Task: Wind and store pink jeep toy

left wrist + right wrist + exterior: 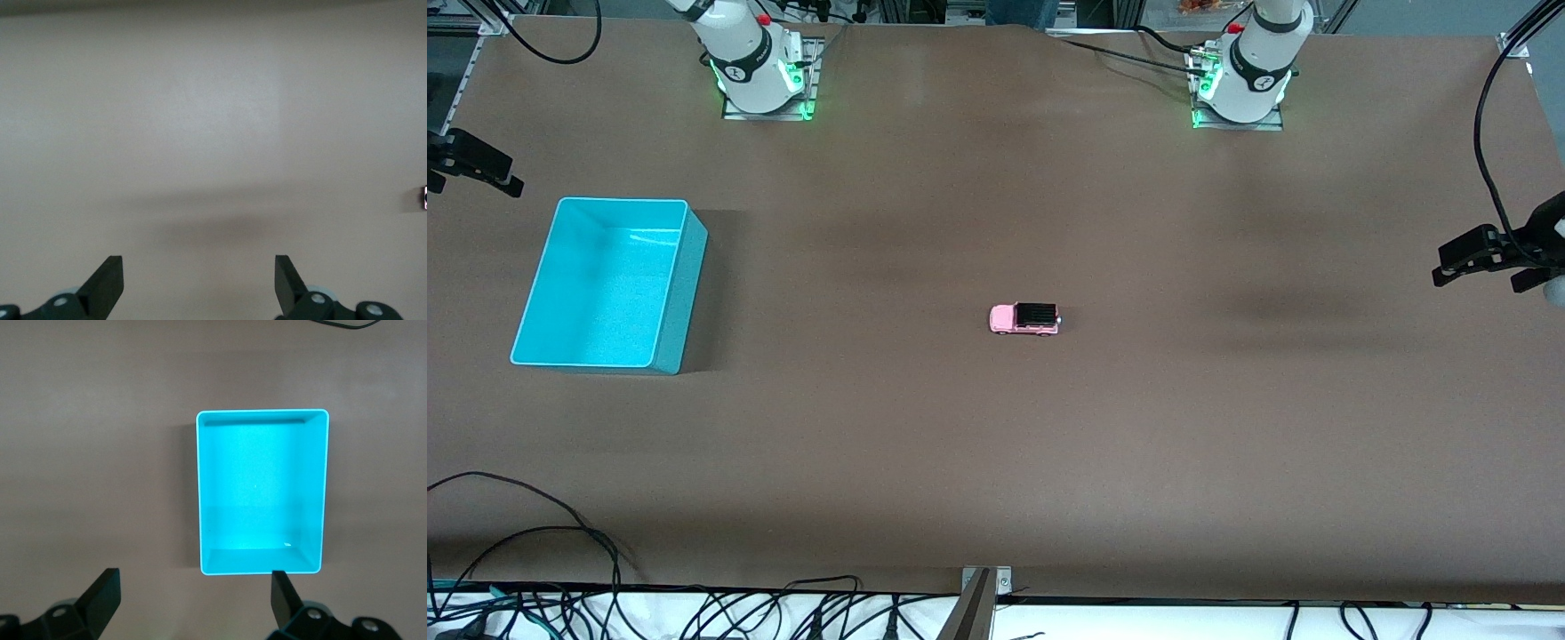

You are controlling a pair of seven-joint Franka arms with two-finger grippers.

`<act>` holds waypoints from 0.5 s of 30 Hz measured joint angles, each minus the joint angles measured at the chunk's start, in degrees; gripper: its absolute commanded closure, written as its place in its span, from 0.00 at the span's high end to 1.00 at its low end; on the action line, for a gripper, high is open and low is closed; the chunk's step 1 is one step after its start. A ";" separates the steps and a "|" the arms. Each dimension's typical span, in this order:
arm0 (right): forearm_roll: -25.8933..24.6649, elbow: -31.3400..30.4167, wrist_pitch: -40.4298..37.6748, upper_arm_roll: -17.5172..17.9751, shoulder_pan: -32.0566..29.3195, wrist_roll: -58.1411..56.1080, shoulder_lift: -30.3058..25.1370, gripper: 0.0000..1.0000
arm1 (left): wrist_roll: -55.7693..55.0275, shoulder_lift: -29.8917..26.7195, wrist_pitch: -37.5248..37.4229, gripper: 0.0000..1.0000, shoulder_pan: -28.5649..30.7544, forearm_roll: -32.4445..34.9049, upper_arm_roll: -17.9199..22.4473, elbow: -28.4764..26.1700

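Note:
The pink jeep toy (1024, 318), light pink with a black roof, stands on its wheels near the middle of the brown table. A sliver of it shows at the edge of the left wrist view (424, 197). My left gripper (1449, 262) hangs open and empty over the left arm's end of the table, well away from the jeep; its view shows spread jaws (199, 263) above bare table. My right gripper (503, 178) hangs open and empty over the right arm's end, its jaws (195, 577) over bare table just beside the cyan bin (198, 487).
The cyan bin (685, 293) is an empty open box toward the right arm's end of the table. Both arm bases (760, 76) (1240, 84) stand along the edge farthest from the front camera. Cables (560, 551) lie along the near edge.

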 measured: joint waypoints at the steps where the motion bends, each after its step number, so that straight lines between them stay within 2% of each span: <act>1: 0.00 -0.02 0.00 0.04 0.00 0.00 0.00 1.00 | 0.00 0.00 0.00 1.00 0.00 0.00 0.00 0.00; 7: 0.00 -2.03 2.21 0.12 0.02 0.01 -0.49 1.00 | 0.00 0.00 0.00 1.00 0.00 0.00 0.01 0.00; 15: 0.00 -11.28 11.84 2.16 0.14 0.01 -2.96 1.00 | 0.00 0.00 0.00 1.00 0.00 0.00 0.01 -0.13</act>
